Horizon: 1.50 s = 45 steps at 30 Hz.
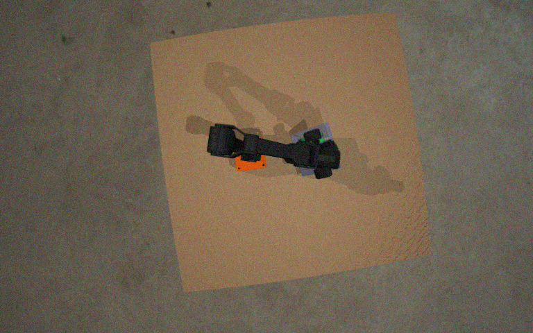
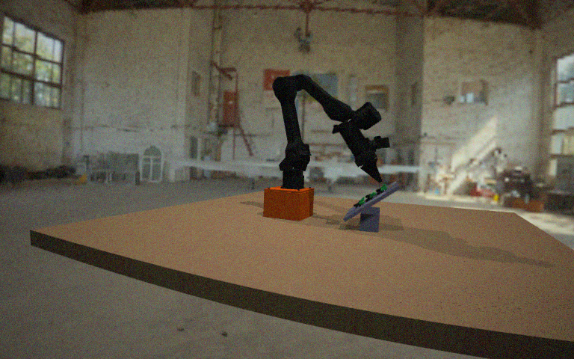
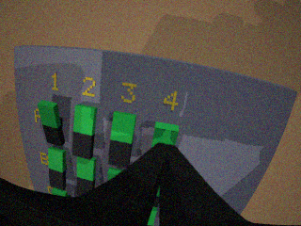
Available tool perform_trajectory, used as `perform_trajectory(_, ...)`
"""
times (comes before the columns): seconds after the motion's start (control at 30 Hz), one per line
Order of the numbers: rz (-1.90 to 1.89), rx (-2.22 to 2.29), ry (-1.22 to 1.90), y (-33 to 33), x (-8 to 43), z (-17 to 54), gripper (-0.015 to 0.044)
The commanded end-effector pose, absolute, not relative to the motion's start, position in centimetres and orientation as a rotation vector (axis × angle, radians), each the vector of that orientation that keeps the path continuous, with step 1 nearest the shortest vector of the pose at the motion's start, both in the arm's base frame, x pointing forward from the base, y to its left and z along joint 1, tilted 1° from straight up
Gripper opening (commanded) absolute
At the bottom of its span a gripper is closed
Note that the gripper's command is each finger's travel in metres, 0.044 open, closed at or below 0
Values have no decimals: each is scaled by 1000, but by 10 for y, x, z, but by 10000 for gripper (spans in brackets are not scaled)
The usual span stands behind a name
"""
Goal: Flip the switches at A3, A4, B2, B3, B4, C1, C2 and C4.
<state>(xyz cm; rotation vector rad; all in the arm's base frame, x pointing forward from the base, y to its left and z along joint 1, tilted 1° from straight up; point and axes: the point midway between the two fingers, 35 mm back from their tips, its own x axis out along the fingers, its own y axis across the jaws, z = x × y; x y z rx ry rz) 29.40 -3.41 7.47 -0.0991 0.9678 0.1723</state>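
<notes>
The tilted grey-blue switch panel (image 1: 325, 127) (image 2: 393, 187) (image 3: 235, 113) carries green-and-black rocker switches. In the wrist view, A1 (image 3: 50, 114), A2 (image 3: 86, 120) and A3 (image 3: 123, 127) show both halves. The green end of A4 (image 3: 166, 128) shows just beyond the fingertips; its lower half is hidden. B1 (image 3: 56, 160) and B2 (image 3: 86, 169) show beside the fingers. B3 and C1 show in part; other switches are mostly hidden. My gripper (image 2: 380, 181) (image 3: 165, 153) is shut and empty, its tips close over A4. Contact cannot be told.
The panel stands on a grey-blue block (image 2: 369, 220) on the brown table (image 1: 282, 227) (image 2: 237, 253). The arm rises from an orange base (image 1: 251, 163) (image 2: 288, 204). Arm shadows fall across the table and the panel.
</notes>
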Motion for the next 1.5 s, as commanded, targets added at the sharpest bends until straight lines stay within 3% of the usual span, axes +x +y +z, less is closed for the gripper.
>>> perform_trajectory(0.0, 171, -97, 978, -33, 296, 68, 0)
perform_trajectory(1.47, 171, -96, 977, -32, 302, 60, 0)
